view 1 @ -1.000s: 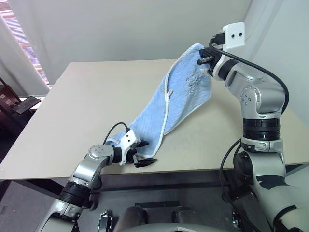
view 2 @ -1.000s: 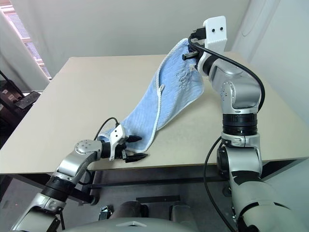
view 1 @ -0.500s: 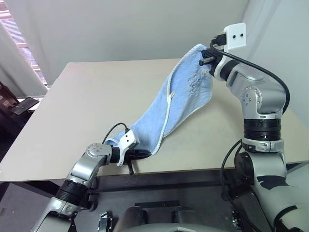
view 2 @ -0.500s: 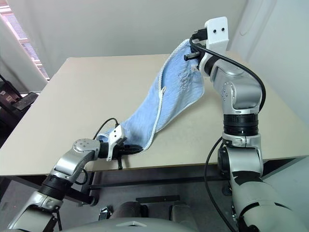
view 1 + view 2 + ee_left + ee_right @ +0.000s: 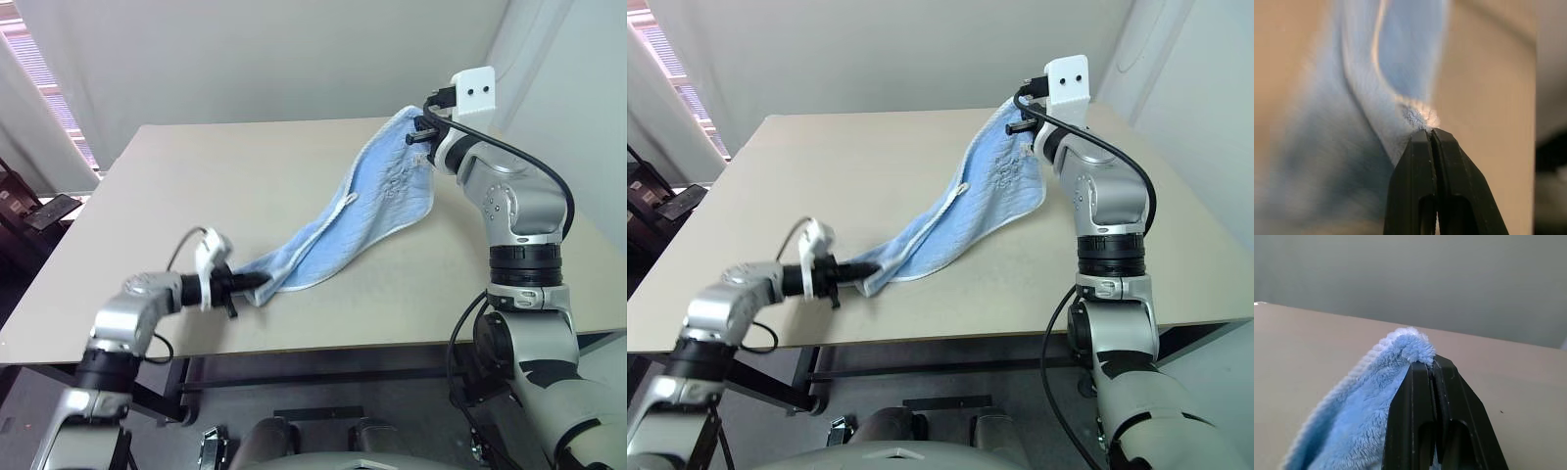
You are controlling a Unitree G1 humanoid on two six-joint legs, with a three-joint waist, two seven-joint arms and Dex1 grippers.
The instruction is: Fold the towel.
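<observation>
We see a plain beige counter [image 5: 196,196] with wide bare surface on its left half and far side; its near edge runs just below the left end effector [image 5: 257,284]. A soft light-blue terry towel with white stitched edging [image 5: 362,211] stretches diagonally, its long axis running from near left up to far right. The left end effector is clamped on the towel's low corner close to the near edge. The right end effector [image 5: 421,132] is clamped on the opposite corner, raised above the counter's far right part.
</observation>
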